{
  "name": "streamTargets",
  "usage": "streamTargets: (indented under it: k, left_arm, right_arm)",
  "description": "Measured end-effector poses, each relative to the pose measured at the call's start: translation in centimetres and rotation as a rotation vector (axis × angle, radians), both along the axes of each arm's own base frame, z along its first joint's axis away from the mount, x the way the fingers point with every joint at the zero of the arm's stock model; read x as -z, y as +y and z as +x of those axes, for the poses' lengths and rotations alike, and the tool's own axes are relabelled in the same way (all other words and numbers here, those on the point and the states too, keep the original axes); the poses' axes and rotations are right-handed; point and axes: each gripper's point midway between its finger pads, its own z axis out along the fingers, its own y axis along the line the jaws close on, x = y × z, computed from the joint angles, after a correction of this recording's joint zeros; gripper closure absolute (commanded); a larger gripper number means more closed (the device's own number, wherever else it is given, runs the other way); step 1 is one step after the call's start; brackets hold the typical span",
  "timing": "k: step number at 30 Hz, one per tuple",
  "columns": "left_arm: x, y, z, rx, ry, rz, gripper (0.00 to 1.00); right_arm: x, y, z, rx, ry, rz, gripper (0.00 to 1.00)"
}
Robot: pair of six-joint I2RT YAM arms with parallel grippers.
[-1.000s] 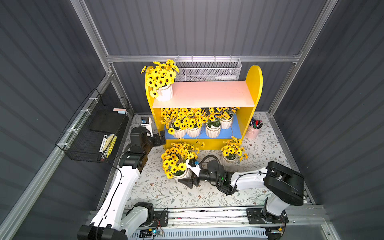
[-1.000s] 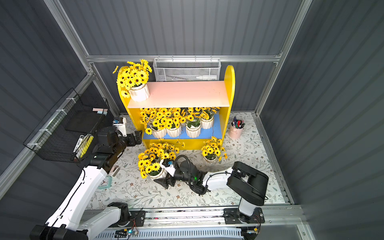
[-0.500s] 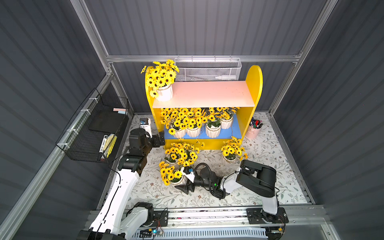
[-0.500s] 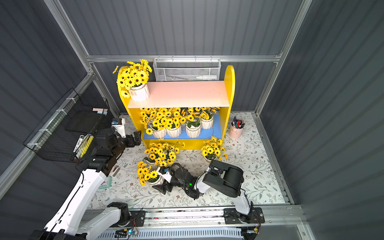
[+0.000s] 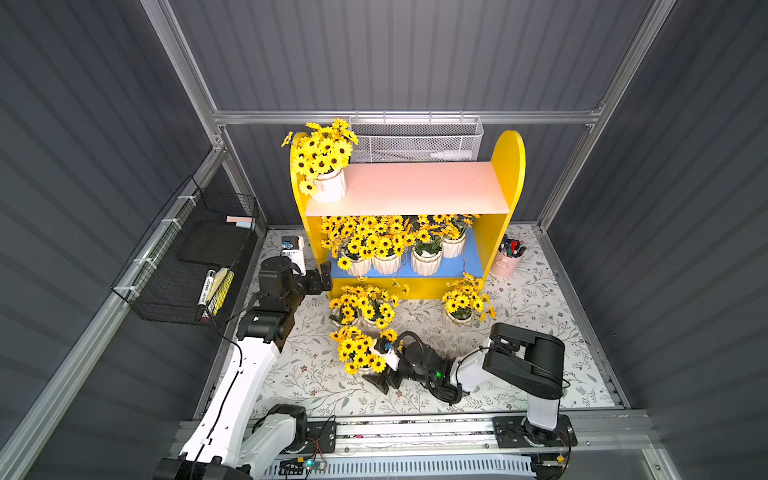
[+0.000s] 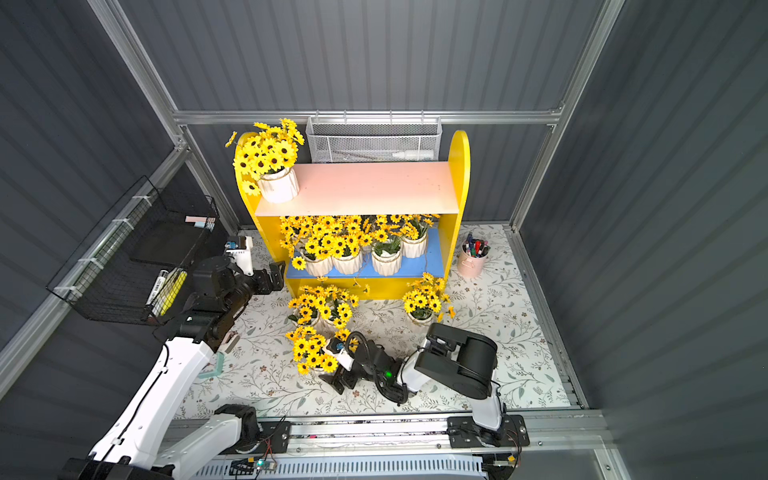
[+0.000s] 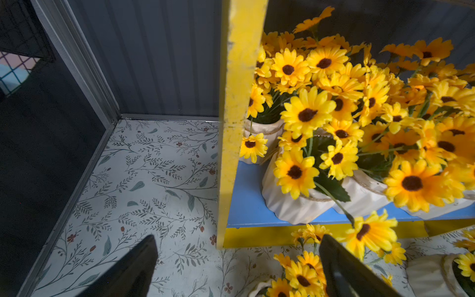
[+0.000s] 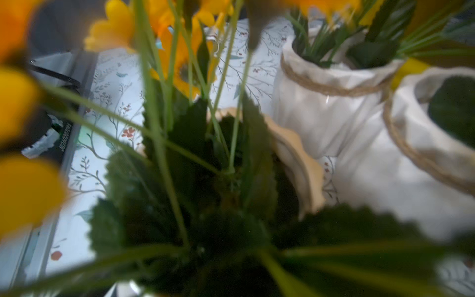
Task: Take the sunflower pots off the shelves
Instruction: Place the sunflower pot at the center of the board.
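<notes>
While one set of shelves stands at 12 o'clock, two grippers have fingers wide apart, holding nothing: left gripper at 9 o'clock, right gripper at 6. Of the sunflower pots, one sits on the pink board, four or more on the blue board, four on the mat.

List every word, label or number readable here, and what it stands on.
Nothing reads for certain.
White marker in the black wire basket: dark print, too small.
Left wrist camera housing: dark label strip, too small.
Dark part beside the rail, right wrist view: white lettering, blurred.
</notes>
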Motion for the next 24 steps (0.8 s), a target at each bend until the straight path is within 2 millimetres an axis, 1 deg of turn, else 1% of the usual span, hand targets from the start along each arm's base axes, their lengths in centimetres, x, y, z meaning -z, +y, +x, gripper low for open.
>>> streamTargets:
  k: [4,8,11,13,15,18,20,24]
  left_arm:
    - [0.3,-0.3,0.1,0.015,0.009,-0.005,0.01]
    - [0.7,-0.6,0.3,0.028,0.023,-0.01,0.01]
    - [1.0,-0.7,0.4,0.037,0.031,-0.013,0.01]
    - [1.0,-0.8,0.4,0.039,0.031,-0.014,0.01]
    - [1.0,-0.8,0.4,0.042,0.031,-0.016,0.01]
    - [0.9,-0.8,0.4,0.042,0.03,-0.016,0.0]
    - [0.8,-0.8,0.3,0.042,0.026,-0.016,0.01]
    - [0.6,-0.8,0.2,0.042,0.019,-0.016,0.01]
  right_arm:
    - [0.8,-0.8,0.2,0.019,-0.017,-0.036,0.01]
    - [1.6,-2.9,0.1,0.058,-0.027,-0.075,0.01]
    - [1.2,-3.9,-0.2,0.067,-0.024,-0.074,0.03]
    - [0.6,-4.0,-0.2,0.076,-0.019,-0.066,0.05]
    - [0.2,-3.5,0.4,0.093,-0.015,-0.074,0.07]
    - [-0.4,-1.9,1.3,0.108,-0.023,-0.071,0.09]
    - [-0.7,-0.9,1.9,0.112,-0.034,-0.058,0.12]
    - [0.0,0.6,2.2,0.09,-0.04,-0.055,0.15]
